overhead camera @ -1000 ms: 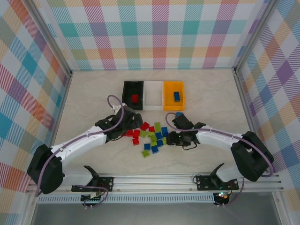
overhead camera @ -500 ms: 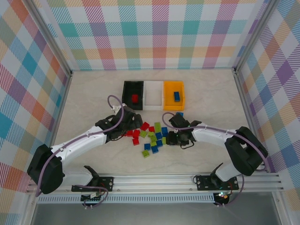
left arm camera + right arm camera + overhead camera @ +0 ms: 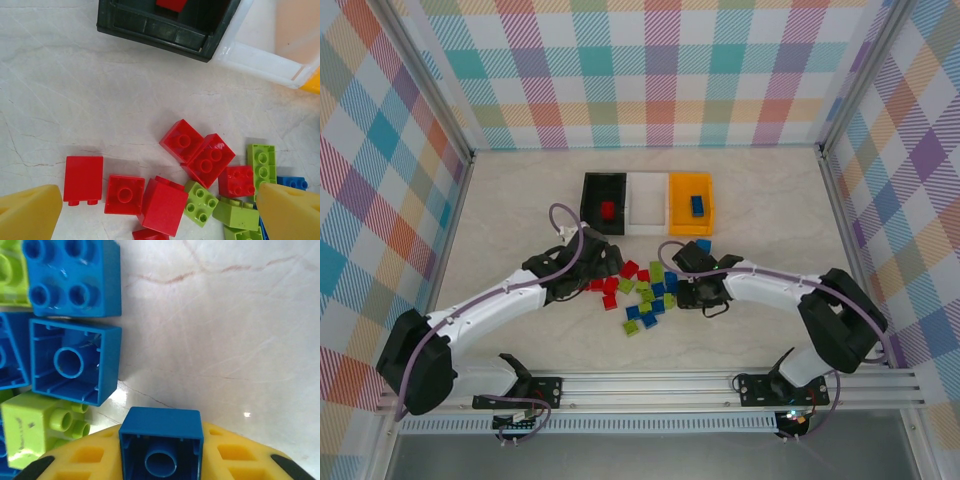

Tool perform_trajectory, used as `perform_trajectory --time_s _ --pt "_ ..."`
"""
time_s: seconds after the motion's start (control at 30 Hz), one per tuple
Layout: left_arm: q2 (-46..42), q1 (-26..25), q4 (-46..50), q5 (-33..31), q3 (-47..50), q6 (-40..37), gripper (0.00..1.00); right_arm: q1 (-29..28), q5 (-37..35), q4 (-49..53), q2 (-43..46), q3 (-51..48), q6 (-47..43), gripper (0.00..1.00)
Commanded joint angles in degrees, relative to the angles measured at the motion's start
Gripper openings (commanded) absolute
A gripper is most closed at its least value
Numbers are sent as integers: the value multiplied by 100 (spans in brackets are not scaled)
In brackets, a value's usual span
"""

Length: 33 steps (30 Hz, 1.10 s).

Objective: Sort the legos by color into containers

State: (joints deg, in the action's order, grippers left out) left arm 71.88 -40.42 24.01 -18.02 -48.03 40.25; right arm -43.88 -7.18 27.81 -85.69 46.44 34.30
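Right wrist view: right fingers [image 3: 107,452] clamp a blue brick [image 3: 161,440] beside the lego pile [image 3: 645,292] on the surface [image 3: 520,200]. Left fingers [image 3: 27,210] gape wide, empty, over red bricks [image 3: 125,195] near the black bin [image 3: 150,27].

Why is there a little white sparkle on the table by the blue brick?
Right wrist view: that sparkle is light glaring off the glossy table, near the blue brick at the bottom. Left wrist view: the yellow fingertips look soft and blurry, the red bricks sharp.
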Motion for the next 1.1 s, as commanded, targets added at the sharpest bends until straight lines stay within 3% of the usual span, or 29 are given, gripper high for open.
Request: perform_trajectory --time_s 0.0,0.17,0.33,0.57,0.73,0.93,1.07 --pt "-261 -68 143 -28 -59 -167 100 191 -355 251 524 595 -351 30" --pt "-328 -64 148 62 -57 -243 100 950 -309 319 353 1658 -880 30" --pt "-310 -71 103 232 38 -256 100 1595 -198 126 -866 3028 -1090 30" --pt "-253 -70 193 602 107 -381 100 1957 -345 494 -2805 4938 -1121 31" --pt "-310 -74 176 1023 296 -446 100 2047 -252 701 -3557 5700 -1033 35" --pt "-348 -136 253 1303 437 -493 100 2048 -105 742 -3686 5936 -920 55" --pt "-308 -273 337 1396 428 -526 99 2046 -42 567 -3182 5684 -933 57"
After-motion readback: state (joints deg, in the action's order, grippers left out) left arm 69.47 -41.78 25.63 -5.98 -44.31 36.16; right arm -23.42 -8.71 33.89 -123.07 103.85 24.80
